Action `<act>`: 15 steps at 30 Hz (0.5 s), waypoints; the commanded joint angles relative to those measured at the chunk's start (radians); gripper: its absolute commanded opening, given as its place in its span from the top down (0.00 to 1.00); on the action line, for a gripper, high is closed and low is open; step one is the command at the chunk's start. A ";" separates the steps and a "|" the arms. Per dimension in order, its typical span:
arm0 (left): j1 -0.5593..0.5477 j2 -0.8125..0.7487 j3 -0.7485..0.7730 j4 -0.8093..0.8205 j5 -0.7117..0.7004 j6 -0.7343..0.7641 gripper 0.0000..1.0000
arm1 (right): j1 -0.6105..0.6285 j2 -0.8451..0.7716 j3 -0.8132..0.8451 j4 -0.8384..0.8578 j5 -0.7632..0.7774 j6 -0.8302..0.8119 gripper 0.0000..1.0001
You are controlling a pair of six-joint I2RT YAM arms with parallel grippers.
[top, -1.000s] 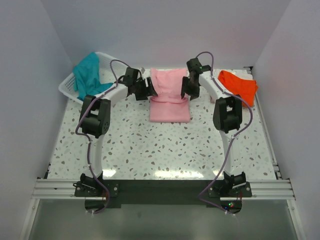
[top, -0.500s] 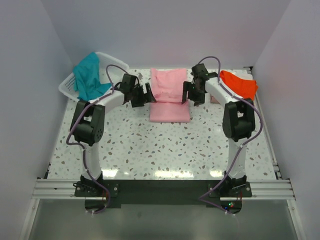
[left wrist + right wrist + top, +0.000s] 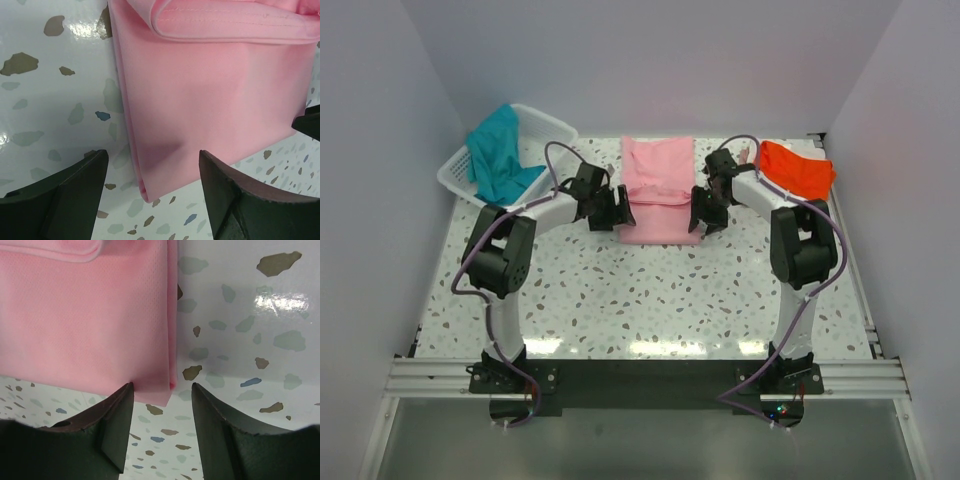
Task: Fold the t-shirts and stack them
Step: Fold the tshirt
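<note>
Counting: two arms (image 3: 508,245), one basket (image 3: 548,126), three t-shirts (image 3: 658,175). Folded pink shirt (image 3: 210,100) lies between the left gripper (image 3: 618,213) and right gripper (image 3: 703,212) (a near corner inside each one's open jaws, left wider). Teal shirt (image 3: 496,152) hangs on the basket past the left gripper; orange shirt (image 3: 800,168) sits past the right. Both arms bend low.

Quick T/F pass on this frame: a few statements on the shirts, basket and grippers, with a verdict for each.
1. The folded pink t-shirt lies between the left gripper and the right gripper. True.
2. The teal t-shirt lies flat on the table. False: it hangs over the white lattice basket.
3. The orange t-shirt is stacked on the pink one. False: it lies apart, at the far right.
4. Both grippers have open jaws, one at each near corner of the pink t-shirt. True.
</note>
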State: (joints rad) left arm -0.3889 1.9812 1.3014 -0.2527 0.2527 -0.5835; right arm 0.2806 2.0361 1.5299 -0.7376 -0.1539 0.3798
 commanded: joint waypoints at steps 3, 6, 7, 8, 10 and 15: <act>-0.021 -0.045 -0.022 -0.028 -0.041 -0.010 0.23 | 0.000 -0.017 -0.004 0.012 -0.044 0.001 0.49; -0.041 -0.044 -0.036 -0.033 -0.043 -0.016 0.26 | 0.002 -0.016 -0.027 0.012 -0.049 0.005 0.50; -0.048 -0.042 -0.039 -0.031 -0.040 -0.019 0.27 | 0.002 -0.016 -0.037 0.010 -0.050 0.007 0.50; -0.051 -0.042 -0.043 -0.031 -0.036 -0.021 0.28 | 0.002 -0.014 -0.040 0.010 -0.055 0.005 0.50; -0.054 -0.039 -0.054 -0.034 -0.030 -0.022 0.33 | 0.002 -0.011 -0.054 0.017 -0.076 0.008 0.51; -0.064 -0.038 -0.090 -0.002 0.009 -0.038 0.57 | 0.006 -0.001 -0.080 0.040 -0.121 0.011 0.63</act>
State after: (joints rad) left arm -0.4454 1.9617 1.2488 -0.2474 0.2340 -0.6071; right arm 0.2813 2.0365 1.4616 -0.7280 -0.2199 0.3847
